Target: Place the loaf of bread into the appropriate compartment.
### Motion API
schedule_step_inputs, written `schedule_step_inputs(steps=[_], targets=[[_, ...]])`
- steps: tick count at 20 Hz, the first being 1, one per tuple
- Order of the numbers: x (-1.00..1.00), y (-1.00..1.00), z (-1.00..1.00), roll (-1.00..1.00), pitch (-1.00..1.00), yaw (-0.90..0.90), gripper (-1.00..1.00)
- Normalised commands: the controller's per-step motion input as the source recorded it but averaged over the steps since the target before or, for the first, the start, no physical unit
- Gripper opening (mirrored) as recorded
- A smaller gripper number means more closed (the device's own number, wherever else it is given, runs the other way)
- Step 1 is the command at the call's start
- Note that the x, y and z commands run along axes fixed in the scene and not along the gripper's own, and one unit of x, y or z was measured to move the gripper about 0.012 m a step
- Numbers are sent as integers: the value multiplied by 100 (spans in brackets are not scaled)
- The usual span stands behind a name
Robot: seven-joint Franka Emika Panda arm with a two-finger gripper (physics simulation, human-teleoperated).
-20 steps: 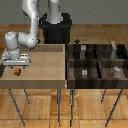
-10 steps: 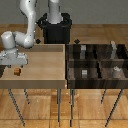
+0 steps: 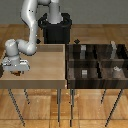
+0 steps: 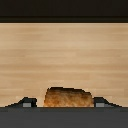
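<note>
The loaf of bread (image 4: 67, 97) is a small orange-brown block with a dark crust, sitting between my fingertips (image 4: 28, 103) in the wrist view, which are open around it. In the exterior view my gripper (image 3: 17, 71) hangs low over the light-tan tray (image 3: 42, 67) near its corner on the exterior view's left, and the loaf (image 3: 18, 73) shows as a dark speck under it. The compartment (image 3: 79, 78) is the near cell of the divided dark box on the side next to the tray, with a small pale grey cube (image 3: 84, 72) in it.
The dark box (image 3: 97, 61) stands at the exterior view's right of the tray, and its other cells hold taller grey and whitish pieces (image 3: 114, 48). The robot's black base (image 3: 56, 30) is behind the tray. Both stand on thin-legged tables.
The hand has moved down slightly and stays low over the tray corner. The loaf stays under the gripper.
</note>
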Motion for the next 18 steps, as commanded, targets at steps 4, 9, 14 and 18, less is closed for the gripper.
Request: schedule_step_inputs(steps=[4,9,14,18], targets=[[0,0,25,0,0,0,-100],[0,0,60,0,0,0,-100],[0,0,100,0,0,0,-100],[0,0,100,0,0,0,-100]])
